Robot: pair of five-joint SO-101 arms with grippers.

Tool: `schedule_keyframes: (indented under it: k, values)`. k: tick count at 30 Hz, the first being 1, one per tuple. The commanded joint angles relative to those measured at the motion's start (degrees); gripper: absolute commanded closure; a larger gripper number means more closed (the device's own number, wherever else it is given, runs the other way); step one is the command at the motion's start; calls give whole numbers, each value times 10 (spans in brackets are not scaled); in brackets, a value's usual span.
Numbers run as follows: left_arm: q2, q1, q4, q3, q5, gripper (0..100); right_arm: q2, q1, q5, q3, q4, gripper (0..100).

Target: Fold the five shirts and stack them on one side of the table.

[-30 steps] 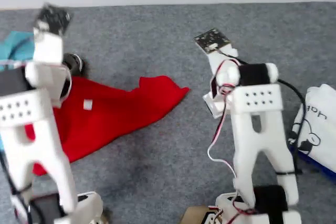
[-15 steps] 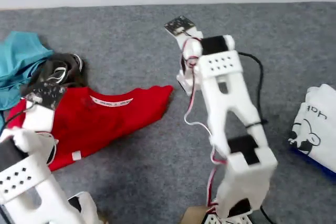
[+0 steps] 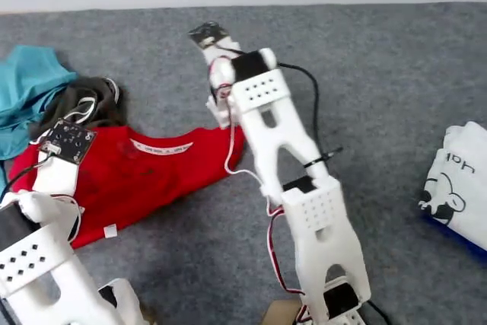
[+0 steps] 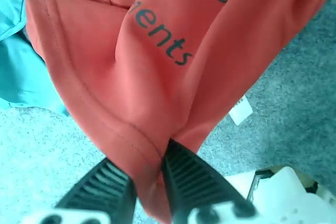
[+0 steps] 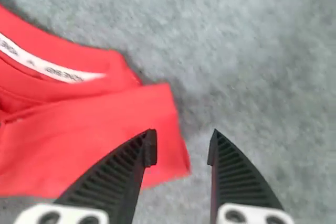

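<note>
landmark: red shirt (image 3: 152, 173), lay spread and rumpled on the grey table cover (image 3: 365, 74), collar label (image 3: 160, 146) facing up.
left gripper (image 4: 144, 158): sat at the near edge of the red shirt (image 4: 173, 51); fingers drawn narrow, pinching a fold of its hem between the ribbed pads.
left arm (image 3: 46, 211): stood over the end of the red shirt opposite the right arm.
right gripper (image 5: 182, 140): hung just above the other end of the red shirt (image 5: 79, 145), over its corner; fingers parted to a moderate gap, nothing between them, one finger over the cloth and one over bare cover.
right arm (image 3: 262, 97): stretched out to the same end of the red shirt, its wrist covering that edge in the high view.
white tag (image 4: 240, 114): stuck out from the red shirt's near edge, beside the left gripper.
teal shirt (image 3: 27, 85): bunched beyond the red shirt's end by the left arm, touching it.
dark shirt (image 3: 87, 104): crumpled between the teal shirt and the red shirt, against the red shirt's far edge.
white printed shirt (image 3: 460, 180): folded, well apart from the red shirt, past the right arm, lying on something blue (image 3: 449, 230).
</note>
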Motion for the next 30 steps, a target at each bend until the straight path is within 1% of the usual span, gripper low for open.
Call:
schedule_keyframes:
  k: [1,5,13,15,17,19,20,24,28,30]
  values:
    - [-10,-4,11,-1,-4,996,16,-15,-7,-62,5,827]
    - [-10,-4,11,-2,-4,996,52,-30,-7,-81,0,827]
    - [-11,-4,11,-2,-4,996,105,-22,-7,-82,5,831]
    - [-11,-4,11,-2,-4,996,106,-22,-7,-83,4,862]
    - [-11,-4,11,-2,-4,996,106,-22,-5,-83,1,925]
    - [-11,-4,11,-2,-4,996,107,-23,24,-84,3,980]
    - [-11,-4,11,-2,-4,995,108,-23,40,-83,5,992]
    - [-11,-4,11,-1,-4,995,107,-21,53,-91,17,988]
    - [-11,-4,11,-1,-3,995,107,-15,54,-149,55,988]
    - [-11,-4,11,-1,9,995,107,-14,54,-184,75,988]
